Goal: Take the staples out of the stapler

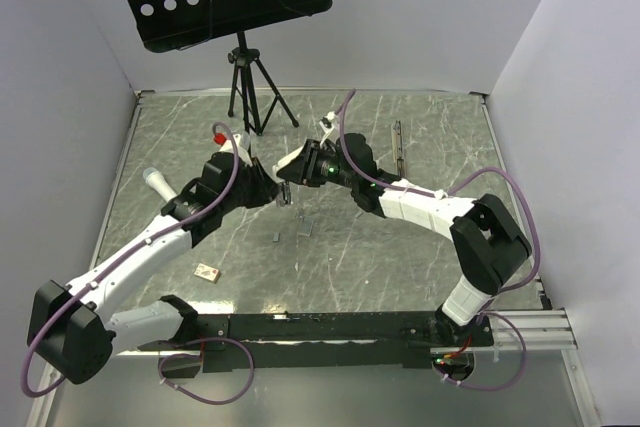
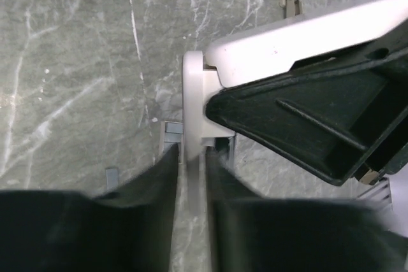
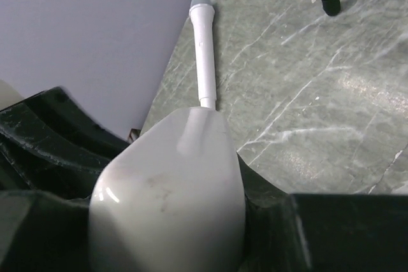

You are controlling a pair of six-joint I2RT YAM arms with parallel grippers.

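The left gripper (image 1: 272,191) and right gripper (image 1: 283,170) are positioned tip to tip; the stapler (image 3: 169,202) is clamped by the right gripper.

From above, the stapler (image 1: 285,194) is mostly hidden between left gripper (image 1: 270,188) and right gripper (image 1: 287,173). Loose staples (image 1: 303,228) are in two small strips. In the wrist view, left fingers (image 2: 146,211) blur, grip unclear.

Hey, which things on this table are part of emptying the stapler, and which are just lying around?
For the job:
stapler
loose staples

Lying about:
white cylinder
tan block
tripod stand
thin bar, purpose unclear
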